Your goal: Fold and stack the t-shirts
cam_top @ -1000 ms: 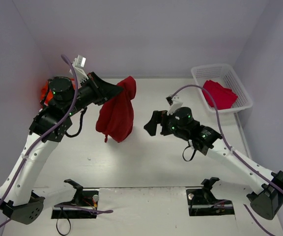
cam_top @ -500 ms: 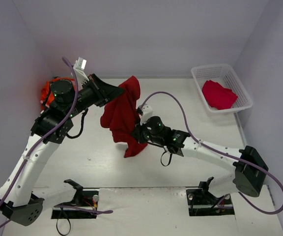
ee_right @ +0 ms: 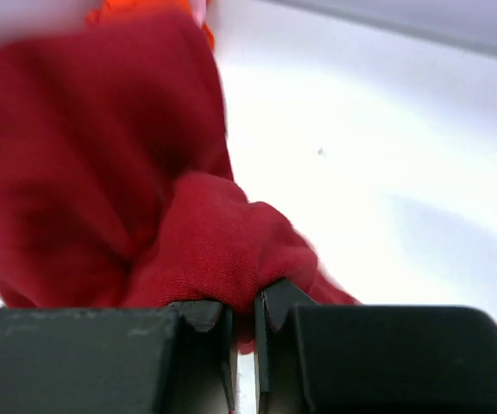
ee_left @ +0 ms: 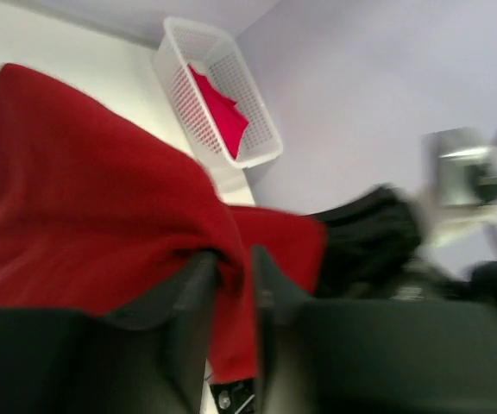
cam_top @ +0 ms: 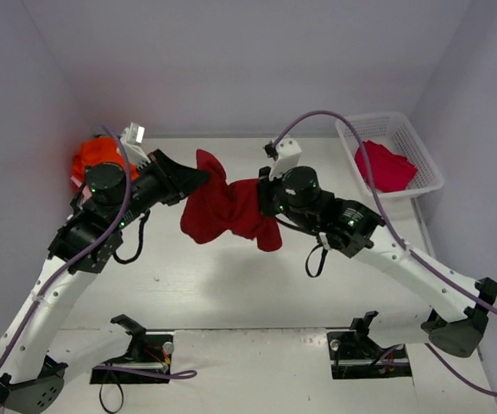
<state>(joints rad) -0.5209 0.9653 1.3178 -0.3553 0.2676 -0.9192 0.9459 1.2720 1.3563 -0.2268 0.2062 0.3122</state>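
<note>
Recorder: Cloth status, overhead view; dark red t-shirt (cam_top: 227, 211) hung in the air between both arms, clear of the table (cam_top: 231, 285); a second before, it had dangled from the left gripper (cam_top: 198, 178) alone, with the right gripper (cam_top: 266, 203) open and well off to the side.

Checker: And the right one since?

Recorder: Came across, closed on a lower part of the cloth, then drew it up and out to the right; shirt sagged in a bunch between the two holds, not spread; orange shirts (cam_top: 93, 157) lay at the far left, crimson shirt (cam_top: 386, 166) sat in the basket (cam_top: 388, 116); neither arm was near them.

Checker: Left wrist view?

Recorder: Blurred; its jaws stood nearly together with a fold of the red cloth pinched between them; basket showed beyond.

Checker: Right wrist view?

Recorder: Jaws all but closed, a wad of the same cloth nipped at their tips; rest of the shirt draped to the left, bare table beyond.

Checker: Meaning for the job?

Recorder: Judged that a one-handed carry had become a two-handed hold; next would likely be stretching the shirt flat and laying it down; which parts of it were gripped, could not tell; folding not begun, nothing stacked.
</note>
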